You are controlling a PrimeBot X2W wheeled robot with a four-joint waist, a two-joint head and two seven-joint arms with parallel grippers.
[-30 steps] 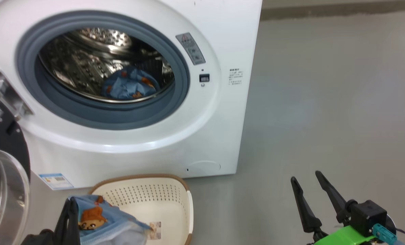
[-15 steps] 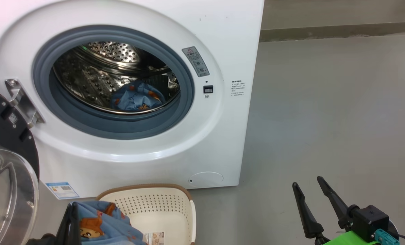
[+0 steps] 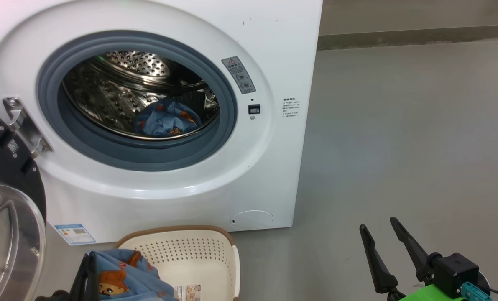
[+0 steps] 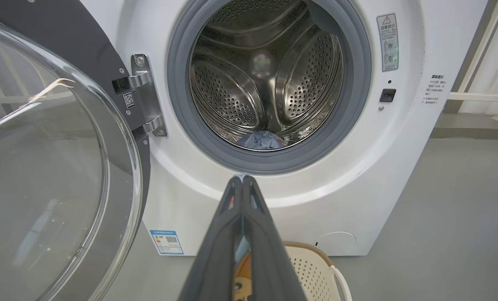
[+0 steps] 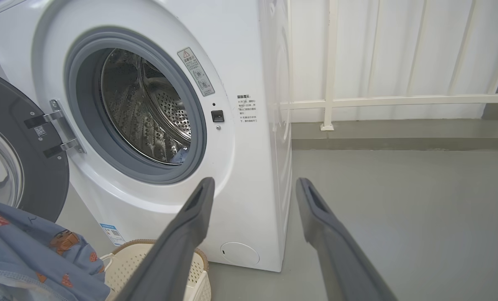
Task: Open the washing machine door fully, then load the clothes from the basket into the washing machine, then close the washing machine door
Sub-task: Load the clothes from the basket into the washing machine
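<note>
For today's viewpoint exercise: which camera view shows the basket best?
Head view: the basket shows its rim, perforated wall and floor label. Left wrist view catches one corner; right wrist view, a part behind its fingers.

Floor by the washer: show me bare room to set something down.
Free: grey floor right of the washing machine, up to the right gripper. Crowded: before it, the basket, the clothes in the left gripper, the open door.

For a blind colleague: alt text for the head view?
The left hand, shut on blue bear-print clothes, holds them over the basket before the open washing machine; another piece lies in the drum. The right hand hangs open, lower right.
</note>
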